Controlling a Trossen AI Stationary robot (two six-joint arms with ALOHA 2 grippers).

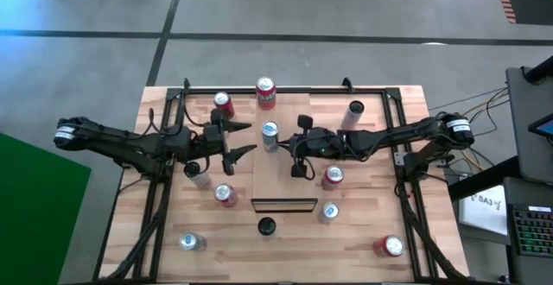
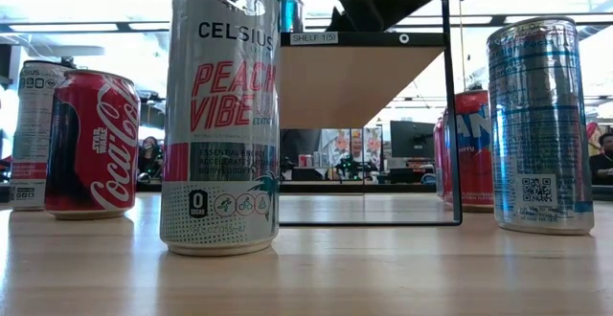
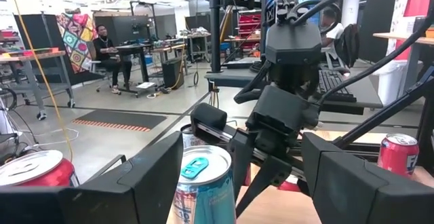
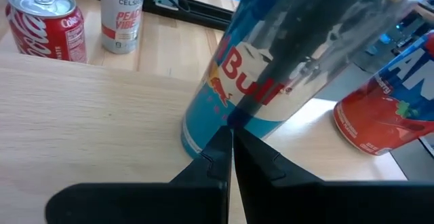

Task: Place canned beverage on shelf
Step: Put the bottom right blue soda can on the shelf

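I see the left gripper (image 1: 244, 138) beside the shelf's left edge, fingers spread apart and holding nothing; a blue-and-silver can (image 1: 270, 134) stands just past their tips about midway along the shelf. The shelf (image 1: 282, 177) runs down the table's middle, its dark-edged end toward the near side. Over it, the right gripper (image 1: 299, 169) has its fingers pressed together, empty. From above I count eleven cans on table and shelf. A red-topped can (image 1: 333, 176) sits just right of the shelf.

The low view shows labels: a Coca-Cola can (image 2: 92, 144) and a Celsius can (image 2: 220, 115). The right wrist view shows a Red Bull can (image 4: 274, 81) just beyond the closed fingertips (image 4: 227, 157).
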